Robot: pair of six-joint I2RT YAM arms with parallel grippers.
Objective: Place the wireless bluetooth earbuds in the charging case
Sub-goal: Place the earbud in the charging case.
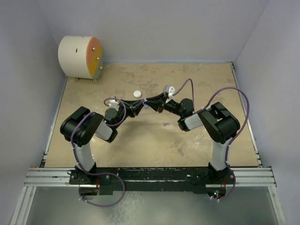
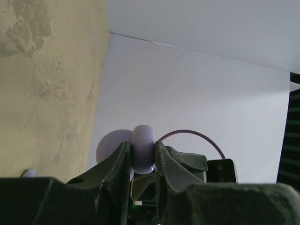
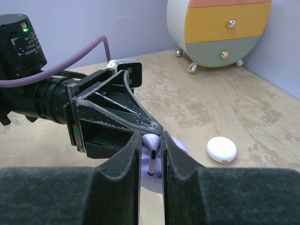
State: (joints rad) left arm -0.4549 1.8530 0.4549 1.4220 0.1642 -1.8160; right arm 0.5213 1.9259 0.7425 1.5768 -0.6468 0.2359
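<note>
My left gripper is shut on the lilac charging case, held on edge above the table, with its round lilac lid swung open behind the left finger. My right gripper is shut on a pale lilac earbud. It holds the bud stem-down, with the stem tip at a socket in the case. The two grippers meet tip to tip in the top view, left and right. Another earbud lies loose on the table, also seen at the left wrist view's edge.
A white round disc lies on the table just behind the grippers. A big white drum with an orange face and drawer knobs stands in the far left corner. Pale walls enclose the table.
</note>
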